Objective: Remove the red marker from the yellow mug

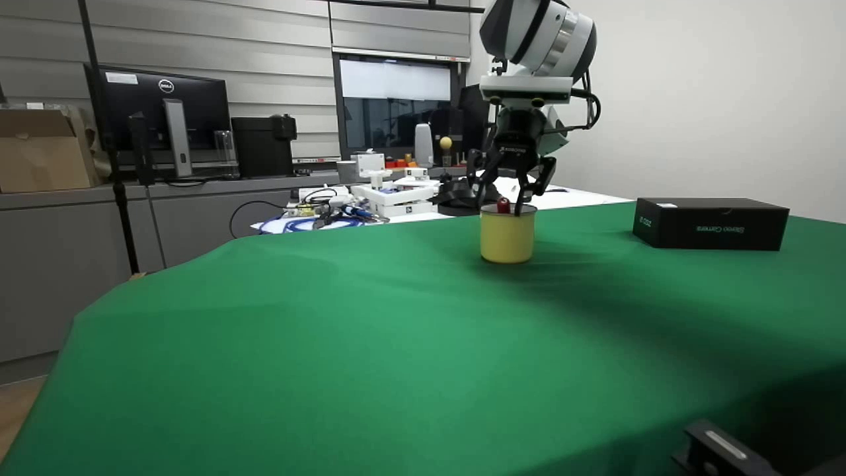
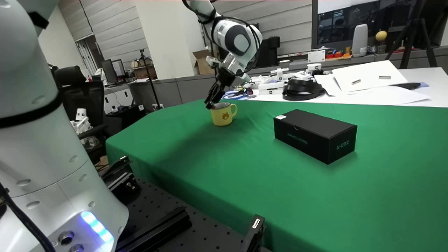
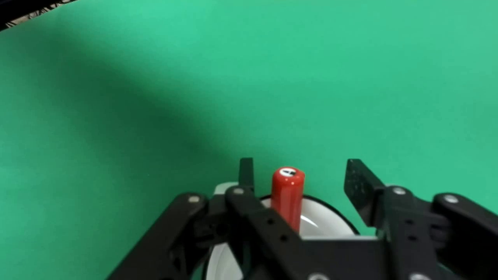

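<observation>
The yellow mug (image 1: 506,238) stands upright on the green cloth; it also shows in an exterior view (image 2: 221,117) with its handle and a bear print. The red marker (image 3: 288,190) stands in the mug, its rounded red end above the rim (image 3: 330,216). Only the marker's tip (image 1: 503,205) shows in an exterior view; its lower part is hidden. My gripper (image 3: 300,177) is open over the mug. Its fingers are on either side of the marker, with gaps on both sides; the marker is nearer the left finger in the wrist view. The gripper also shows in an exterior view (image 2: 210,104).
A black rectangular box (image 2: 315,136) lies on the green cloth (image 1: 330,344), apart from the mug. A white table (image 2: 434,84) with papers, cables and white parts stands behind the green table. A black tape-like coil (image 2: 303,90) lies there.
</observation>
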